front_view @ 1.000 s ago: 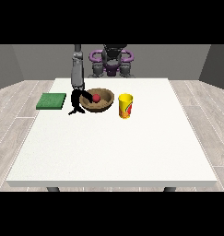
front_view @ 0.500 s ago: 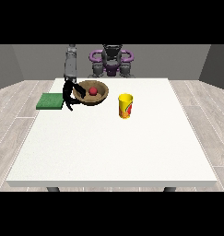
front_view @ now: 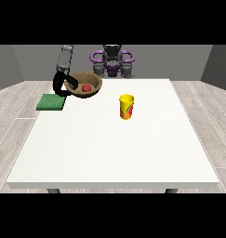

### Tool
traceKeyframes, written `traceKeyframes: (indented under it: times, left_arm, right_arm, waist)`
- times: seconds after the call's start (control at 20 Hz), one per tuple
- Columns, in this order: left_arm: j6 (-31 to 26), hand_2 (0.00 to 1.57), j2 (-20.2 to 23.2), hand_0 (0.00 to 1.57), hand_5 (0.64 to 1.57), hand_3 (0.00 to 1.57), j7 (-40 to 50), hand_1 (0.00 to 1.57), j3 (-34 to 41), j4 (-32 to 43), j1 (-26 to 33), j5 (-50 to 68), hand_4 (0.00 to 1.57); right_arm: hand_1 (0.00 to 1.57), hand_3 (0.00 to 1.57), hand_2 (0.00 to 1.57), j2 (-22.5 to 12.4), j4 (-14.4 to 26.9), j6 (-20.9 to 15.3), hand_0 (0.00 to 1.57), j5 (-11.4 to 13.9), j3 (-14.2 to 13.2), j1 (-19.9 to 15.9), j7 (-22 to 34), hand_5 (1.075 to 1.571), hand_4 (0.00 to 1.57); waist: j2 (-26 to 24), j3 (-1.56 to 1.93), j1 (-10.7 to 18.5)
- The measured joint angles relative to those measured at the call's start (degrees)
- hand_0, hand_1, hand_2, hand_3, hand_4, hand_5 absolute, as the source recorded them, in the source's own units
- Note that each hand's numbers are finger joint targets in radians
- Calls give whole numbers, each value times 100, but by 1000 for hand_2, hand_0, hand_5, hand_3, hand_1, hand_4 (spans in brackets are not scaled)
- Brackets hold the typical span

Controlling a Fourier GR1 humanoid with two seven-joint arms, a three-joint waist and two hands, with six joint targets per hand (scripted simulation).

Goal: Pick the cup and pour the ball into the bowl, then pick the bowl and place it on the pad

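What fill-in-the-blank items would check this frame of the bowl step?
1. The red ball lies inside the ____.
2. The robot hand at the view's left holds the bowl by its ____.
3. The yellow cup stands ____ on the table.
4. The green pad lies at the table's ____ edge in this view.

Missing words: bowl; rim; upright; left

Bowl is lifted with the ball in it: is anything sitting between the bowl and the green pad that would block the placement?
Nothing visible does. The bowl, with the red ball inside, is held by the hand at the view's left just beside the green pad. The pad's top shows nothing on it, and the yellow cup stands off toward the view's right.
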Motion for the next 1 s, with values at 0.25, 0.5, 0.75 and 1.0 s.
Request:
traceKeyframes:
  times: [0.25,0.5,0.75,1.0]
  left_arm:
    - [93,0,107,0,1539,0,-61,0,13,-1,-14,-20,0]
    - [291,0,75,0,1532,0,-41,0,-2,-256,9,-9,0]
    - [300,0,88,0,1536,0,22,0,10,-543,104,82,0]
    - [369,0,130,0,1532,0,99,0,-1,-856,83,152,158]
  right_arm:
    - [1571,1571,1571,-212,91,245,1571,56,-4,-14,-138,1514,1295]
    - [1571,1571,1571,-852,457,738,1571,-46,-330,122,-734,1534,1311]
    - [1571,1108,1571,-1421,959,1241,1571,-316,-807,257,-1340,1537,1296]
    - [1571,701,1571,-1681,1447,1545,1571,-483,-1108,229,-1832,1551,1291]
  waist:
    - [133,8,-140]
    - [274,14,-172]
    - [404,17,-81]
    - [654,18,44]
